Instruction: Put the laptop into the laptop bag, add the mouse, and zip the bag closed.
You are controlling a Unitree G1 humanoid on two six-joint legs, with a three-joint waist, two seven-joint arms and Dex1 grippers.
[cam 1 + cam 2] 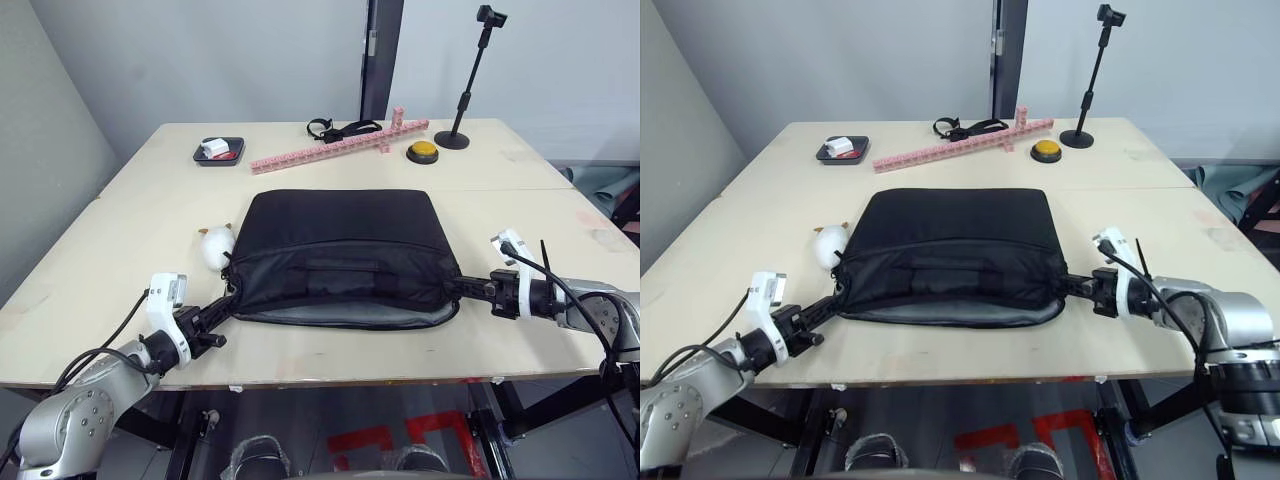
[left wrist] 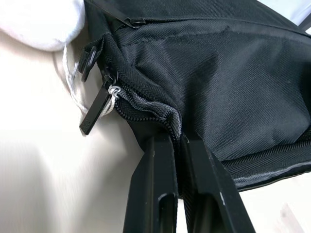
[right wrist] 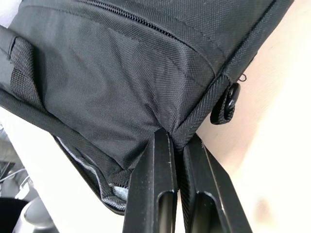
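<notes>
Both grippers, left [image 1: 231,296] and right [image 1: 462,287], pinch the bag's [image 1: 340,240] near corners; its mouth gapes, grey lining showing.

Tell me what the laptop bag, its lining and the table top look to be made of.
Laptop bag: black woven fabric, likely nylon or polyester; the left wrist view shows a matte, coarse weave. Lining: thinner grey cloth at the open edge, fibre unclear. Table top: pale beige, smooth and matt, possibly laminate or painted board; scuffs show.
</notes>
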